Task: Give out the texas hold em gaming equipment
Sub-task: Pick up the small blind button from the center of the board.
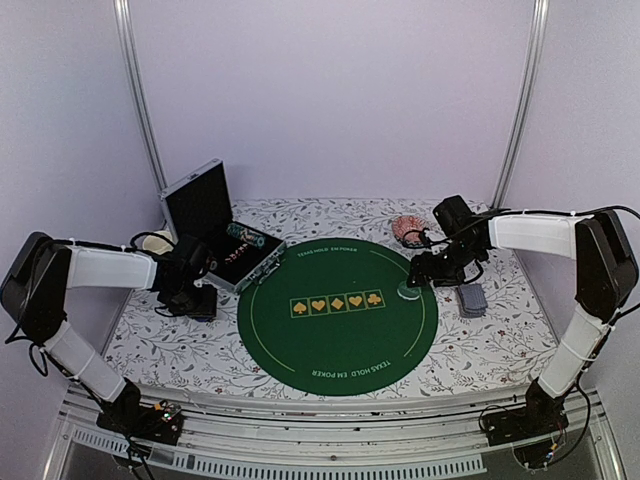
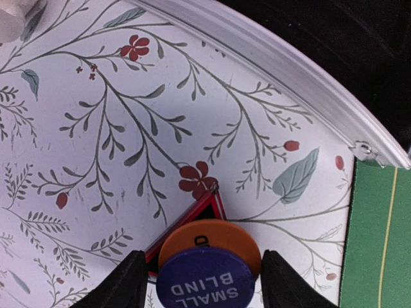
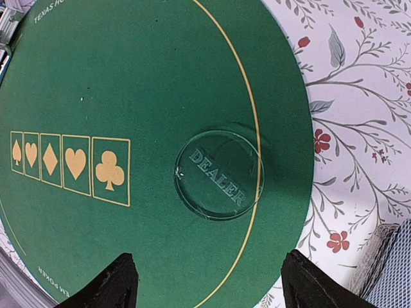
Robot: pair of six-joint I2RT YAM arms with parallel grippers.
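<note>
The purple small-blind disc [image 2: 205, 285] lies flat on top of an orange disc [image 2: 212, 234], and both rest on a dark, red-edged triangular marker [image 2: 196, 205]. This little pile sits on the floral tablecloth [image 2: 96, 128], just off the left edge of the green mat [image 2: 372, 244]. These look like hard, smooth, light plastic pieces, so I judge they will slide over one another easily. A pinch across the rim of the purple disc alone, low and level, seems the surest hold, since a squeeze that also catches the orange one may skew the pile. The left gripper [image 2: 204, 277] straddles the discs with a finger close to each rim. Whether the jaws already press on them I cannot tell. Across the mat, a clear dealer disc [image 3: 218, 173] lies on the felt by the yellow ring. The right gripper [image 3: 209, 282] hangs above it with jaws wide and nothing between them. A blue-grey deck of cards [image 1: 472, 298] lies on the cloth just beyond the mat's right edge. Striped poker chips [image 1: 243, 238] sit in the open case [image 1: 200, 200] at the far left.
</note>
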